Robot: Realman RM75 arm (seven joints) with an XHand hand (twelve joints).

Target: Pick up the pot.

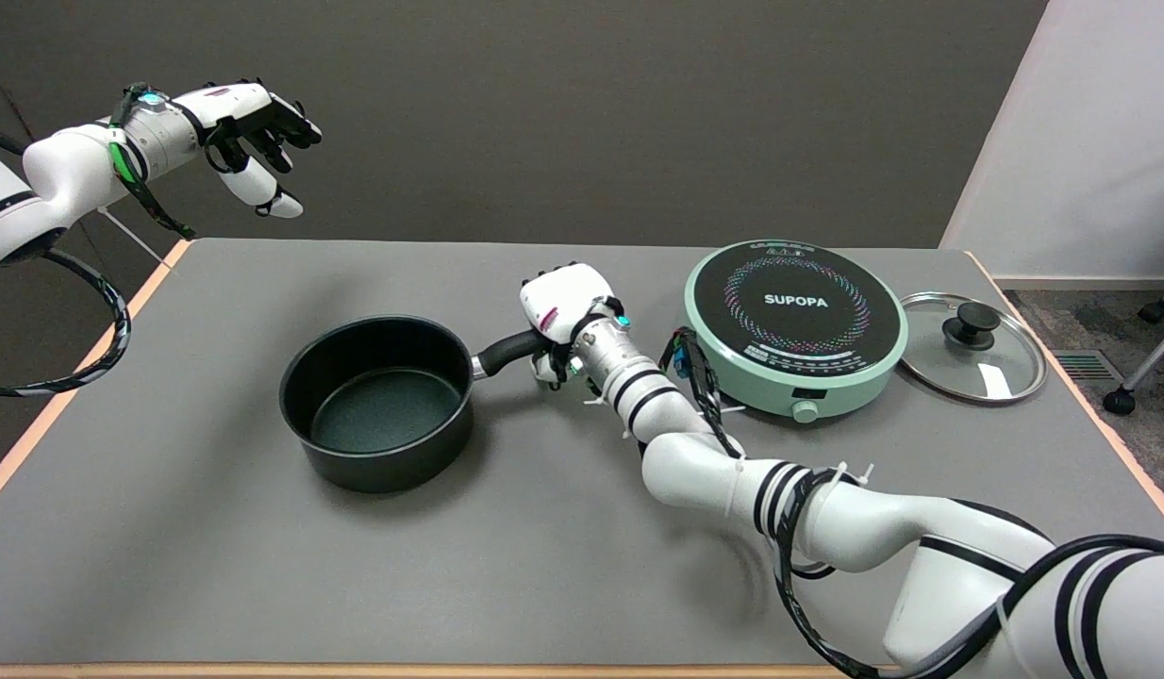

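One black pot (379, 405) on our table (214, 566), its handle (507, 352) wrapped by our right hand (563, 316).

A black, empty pot (378, 404) sits upright on the grey counter (214, 566), its handle pointing right.

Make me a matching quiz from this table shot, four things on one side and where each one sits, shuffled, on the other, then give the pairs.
Things:
1. pot
2. cooker
3. lid
4. right hand

Places:
A. far right of the table
B. on the pot's handle
C. left of centre on the table
D. between the hand and the lid

Pairs: 1-C, 2-D, 3-A, 4-B
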